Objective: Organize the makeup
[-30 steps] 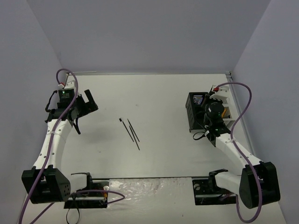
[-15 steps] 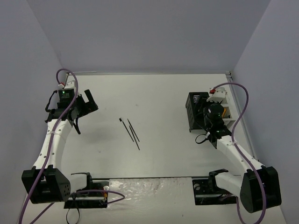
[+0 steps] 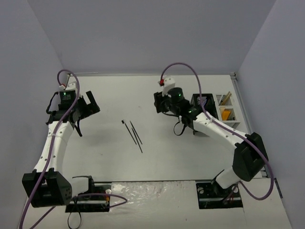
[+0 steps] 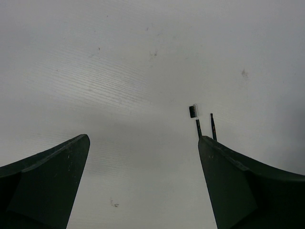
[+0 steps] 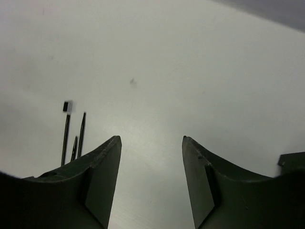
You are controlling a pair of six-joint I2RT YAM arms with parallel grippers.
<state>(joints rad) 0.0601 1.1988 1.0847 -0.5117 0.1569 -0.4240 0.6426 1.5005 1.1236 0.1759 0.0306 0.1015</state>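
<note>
Hovering over the bare table (image 3: 157, 162), the right gripper (image 5: 151, 138) stands half-parted and grips nothing. The left gripper (image 4: 143, 138), near the table's left edge, is spread wide and also empty. Between the two lie thin black pencils (image 3: 135, 134), one a white-tipped brush (image 4: 193, 111), well apart from both. At the right edge, beige sticks (image 3: 225, 98) and a small orange item (image 3: 226, 114) sit in the white holder (image 3: 222, 107), beside the black mesh bin (image 3: 204, 99).

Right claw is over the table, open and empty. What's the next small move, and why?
Probably ease the right claw left and down over the black pencils. Its jaws stand open with nothing between them. The pencils lie loose mid-table, outside the holder, and show just left of the claw in its wrist view.
</note>
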